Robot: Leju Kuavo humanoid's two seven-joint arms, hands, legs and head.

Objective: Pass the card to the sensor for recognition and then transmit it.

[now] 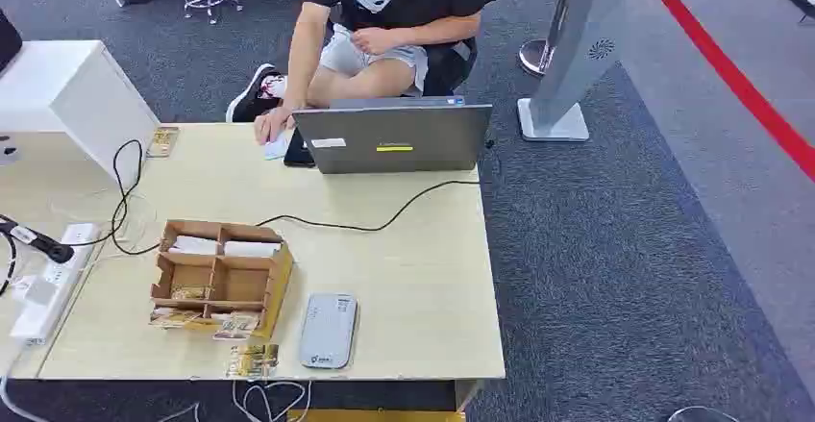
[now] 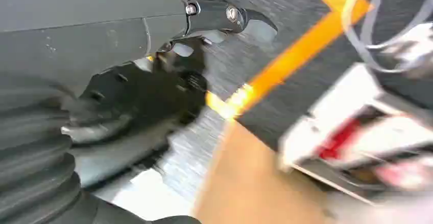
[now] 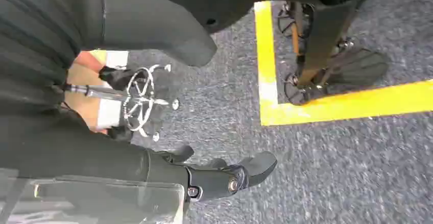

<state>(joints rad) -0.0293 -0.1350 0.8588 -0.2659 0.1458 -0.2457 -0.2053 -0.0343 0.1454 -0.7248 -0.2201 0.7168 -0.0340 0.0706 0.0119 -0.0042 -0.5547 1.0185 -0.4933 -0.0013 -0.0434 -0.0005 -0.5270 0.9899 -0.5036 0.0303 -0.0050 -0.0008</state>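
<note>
Cards [image 1: 253, 359] at the table's [image 1: 423, 278] near edge, just left of the grey sensor [image 1: 328, 331]. Behind them, a box [image 1: 221, 278]: white slips in its far cells, cards in the near ones.

Left hand [image 2: 168, 76]: blurred above floor; state unclear.

Right hand [image 3: 168, 40]: fingers apart, empty, over carpet.

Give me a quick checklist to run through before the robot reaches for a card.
1. Card within reach: ok, card lies at the table's near edge.
2. Sensor unobstructed: ok, beside the cardboard box.
3. Left hand free: cannot tell, blurred.
4. Right hand free: ok, holds nothing, hanging over carpet.
5. Person's hand away from the sensor: ok, at the far edge by the laptop.
</note>
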